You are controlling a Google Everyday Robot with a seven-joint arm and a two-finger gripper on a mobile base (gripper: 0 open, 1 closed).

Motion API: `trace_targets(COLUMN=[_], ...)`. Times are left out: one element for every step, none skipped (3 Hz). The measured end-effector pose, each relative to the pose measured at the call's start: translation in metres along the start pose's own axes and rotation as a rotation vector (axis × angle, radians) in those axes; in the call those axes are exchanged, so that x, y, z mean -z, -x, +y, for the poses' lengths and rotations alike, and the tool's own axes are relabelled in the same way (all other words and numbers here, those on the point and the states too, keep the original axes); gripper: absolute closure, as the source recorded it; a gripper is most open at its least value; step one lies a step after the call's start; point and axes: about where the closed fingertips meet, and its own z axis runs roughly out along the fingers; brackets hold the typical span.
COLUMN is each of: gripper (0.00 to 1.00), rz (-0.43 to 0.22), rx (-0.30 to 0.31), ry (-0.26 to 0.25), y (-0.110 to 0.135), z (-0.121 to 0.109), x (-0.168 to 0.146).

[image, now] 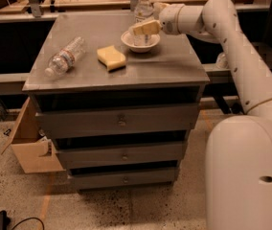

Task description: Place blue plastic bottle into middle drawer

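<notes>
The blue plastic bottle [144,1] stands upright in a white bowl [140,44] at the back of the cabinet top. Its white cap and upper body show, and its middle is hidden behind my gripper. My gripper [144,28] has reached in from the right and sits at the bottle's middle, right over the bowl. The middle drawer [121,154] is the second grey front with a small knob, and it is shut.
A clear bottle with a red-and-white label [65,56] lies on its side at the left of the cabinet top [174,66]. A yellow sponge [111,57] lies beside the bowl. The top drawer [119,120] and bottom drawer [125,178] are shut. An open cardboard box [29,143] stands left of the cabinet.
</notes>
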Motion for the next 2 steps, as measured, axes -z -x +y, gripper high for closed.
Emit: trace_targets(gripper=[0.41, 0.64], rz=[-0.043, -0.060], rx=[-0.006, 0.004], ry=[0.031, 0.047], y=[0.0027, 0.0067], z=[0.0004, 0.0015], x=[-0.0288, -0.0388])
